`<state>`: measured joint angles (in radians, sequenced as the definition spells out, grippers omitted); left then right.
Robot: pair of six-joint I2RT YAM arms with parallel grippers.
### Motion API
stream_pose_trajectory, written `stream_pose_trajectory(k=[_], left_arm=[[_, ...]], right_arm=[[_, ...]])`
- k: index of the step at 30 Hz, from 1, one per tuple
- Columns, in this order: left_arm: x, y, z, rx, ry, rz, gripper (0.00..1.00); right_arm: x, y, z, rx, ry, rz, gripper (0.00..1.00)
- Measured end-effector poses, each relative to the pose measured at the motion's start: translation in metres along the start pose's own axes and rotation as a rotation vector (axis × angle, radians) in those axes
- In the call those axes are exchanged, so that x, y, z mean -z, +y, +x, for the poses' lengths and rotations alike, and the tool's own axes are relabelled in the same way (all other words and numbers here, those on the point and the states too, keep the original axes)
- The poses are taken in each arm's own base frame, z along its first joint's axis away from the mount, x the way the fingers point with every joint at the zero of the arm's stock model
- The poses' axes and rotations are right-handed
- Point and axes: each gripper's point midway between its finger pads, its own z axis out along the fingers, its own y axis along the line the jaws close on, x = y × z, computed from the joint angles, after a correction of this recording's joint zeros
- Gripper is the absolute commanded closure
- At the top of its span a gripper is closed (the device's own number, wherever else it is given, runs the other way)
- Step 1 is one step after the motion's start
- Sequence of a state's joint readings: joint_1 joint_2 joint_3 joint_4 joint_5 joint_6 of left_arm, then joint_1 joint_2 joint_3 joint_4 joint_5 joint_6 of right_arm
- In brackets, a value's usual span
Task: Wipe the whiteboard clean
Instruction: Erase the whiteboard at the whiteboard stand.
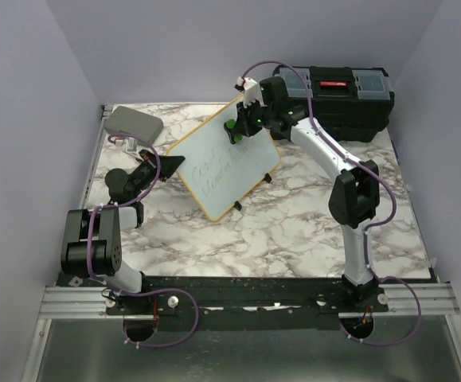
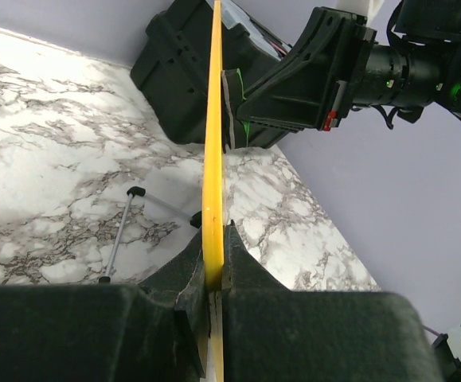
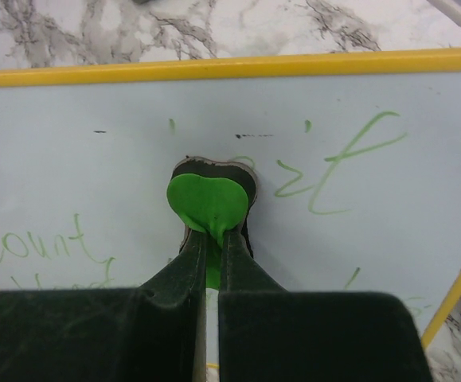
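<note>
Gripping point: left hand (image 2: pixel 214 253) pressed together on the yellow frame edge (image 2: pixel 212 159) of the whiteboard (image 1: pixel 232 163), which sits edge-on between its fingers. A sound hold, since the frame looks to be the stiff part.
Right hand (image 3: pixel 212 239): pinching a green eraser (image 3: pixel 209 199), its dark pad flat against the board face just ahead of the fingertips.
Whiteboard position: propped tilted on the desk (image 1: pixel 294 231), between the two hands; green writing lies either side of the eraser.
Handling, judged: light, rigid, slick-faced; likely to skid or tip under a wiping push unless the left hand braces it.
Feet (image 1: pixel 237 205): small and thin; little grip expected.
</note>
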<state>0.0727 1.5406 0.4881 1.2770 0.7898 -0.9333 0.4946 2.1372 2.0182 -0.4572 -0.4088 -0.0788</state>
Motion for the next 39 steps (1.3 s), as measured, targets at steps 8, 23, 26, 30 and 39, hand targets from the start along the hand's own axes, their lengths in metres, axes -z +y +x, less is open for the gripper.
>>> stream_pose_trajectory(k=[8,23,26,30,39], left_arm=[[0.000,0.000,0.000,0.000,0.000,0.000,1.00],[0.000,0.000,0.000,-0.001,0.000,0.000,1.00],[0.000,0.000,0.000,0.001,0.001,-0.002,1.00],[0.000,0.000,0.000,0.001,0.001,-0.002,1.00],[0.000,0.000,0.000,0.000,0.002,-0.001,1.00]], right_arm=[[0.003,-0.010,0.003,-0.007,0.002,0.008,0.99],[0.006,-0.027,0.001,-0.054,-0.002,0.059,0.99],[0.006,-0.033,-0.001,-0.065,-0.007,0.075,0.99],[0.006,-0.029,-0.001,-0.061,-0.010,0.043,0.99],[0.001,0.002,0.002,0.012,-0.007,-0.105,0.99]])
